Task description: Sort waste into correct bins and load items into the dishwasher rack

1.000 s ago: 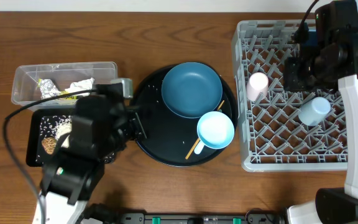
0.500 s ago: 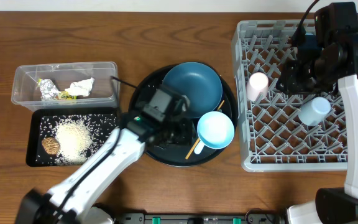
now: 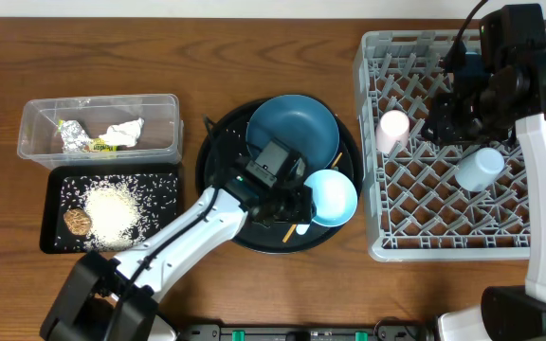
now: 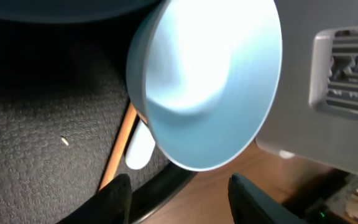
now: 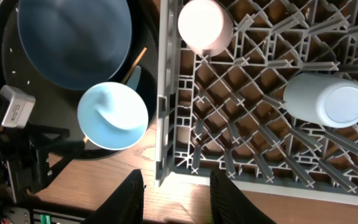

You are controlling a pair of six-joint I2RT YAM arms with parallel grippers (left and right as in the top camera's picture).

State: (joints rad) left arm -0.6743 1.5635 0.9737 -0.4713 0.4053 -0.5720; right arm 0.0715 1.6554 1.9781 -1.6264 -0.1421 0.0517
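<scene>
Hovers left claw [image 4: 179, 191], open and empty, just short of bowl [image 4: 210, 87] ahead, atop slanting chopstick [image 4: 120, 146]; holds right claw [image 5: 176, 186], open too, away over rack [image 5: 164, 74].

Nothing legible turned up anywhere I looked. The snack wrapper [image 3: 76, 135] lying in the clear tub [image 3: 36, 114] carried some yellow and dark print, but it was too small and too crumpled from above for any word, brand or number to be made out.
</scene>
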